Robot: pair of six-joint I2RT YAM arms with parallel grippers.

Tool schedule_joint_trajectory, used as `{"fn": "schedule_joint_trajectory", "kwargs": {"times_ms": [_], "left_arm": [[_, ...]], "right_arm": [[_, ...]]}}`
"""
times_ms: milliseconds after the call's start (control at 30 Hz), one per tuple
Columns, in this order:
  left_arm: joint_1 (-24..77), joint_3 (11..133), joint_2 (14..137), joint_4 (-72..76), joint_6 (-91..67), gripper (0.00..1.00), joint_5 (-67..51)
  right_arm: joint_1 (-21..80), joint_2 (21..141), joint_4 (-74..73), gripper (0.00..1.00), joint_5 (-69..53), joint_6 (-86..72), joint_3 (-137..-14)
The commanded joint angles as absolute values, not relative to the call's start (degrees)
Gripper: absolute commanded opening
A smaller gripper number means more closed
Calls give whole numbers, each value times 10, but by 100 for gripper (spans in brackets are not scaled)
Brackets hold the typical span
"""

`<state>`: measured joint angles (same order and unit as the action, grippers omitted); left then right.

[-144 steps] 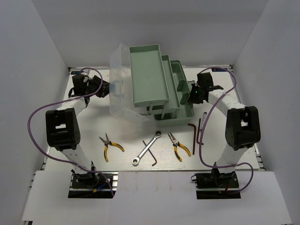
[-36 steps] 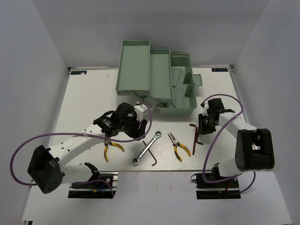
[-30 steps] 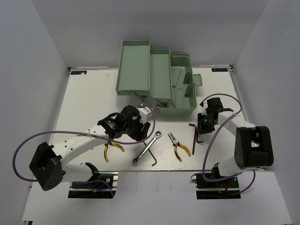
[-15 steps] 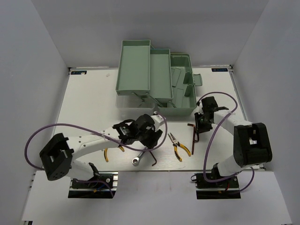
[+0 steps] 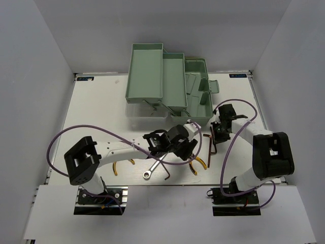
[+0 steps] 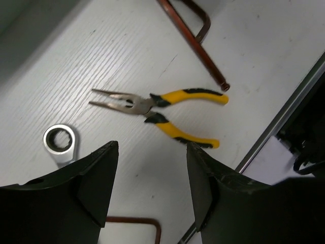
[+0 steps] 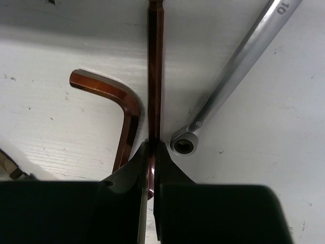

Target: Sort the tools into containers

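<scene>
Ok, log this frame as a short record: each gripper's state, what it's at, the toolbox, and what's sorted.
left gripper: open, above the yellow-handled pliers
right gripper: shut on straight brown bar
beside the bar: L-shaped hex key on one side, small silver tool on the other
also near left gripper: ratchet wrench
toolbox: open, trays spread
sorted: no tool visible in the trays
</scene>
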<state>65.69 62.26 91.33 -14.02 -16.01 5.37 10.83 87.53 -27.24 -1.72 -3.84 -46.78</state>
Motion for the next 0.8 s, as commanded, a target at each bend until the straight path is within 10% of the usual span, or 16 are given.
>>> {"fn": "schedule_joint_trajectory", "kwargs": {"times_ms": [0,500,767], "left_arm": [[671,662,946,-101,-170,67,48],[705,787,1100,-78,-192,63,66],[705,772,1113,-48,-221,62,71]], "right_arm": [[108,849,-303,0,-41,-16,-454],[91,646,-376,0,-10,59,-494],[75,721,-342,0,-71,50,-618]]}}
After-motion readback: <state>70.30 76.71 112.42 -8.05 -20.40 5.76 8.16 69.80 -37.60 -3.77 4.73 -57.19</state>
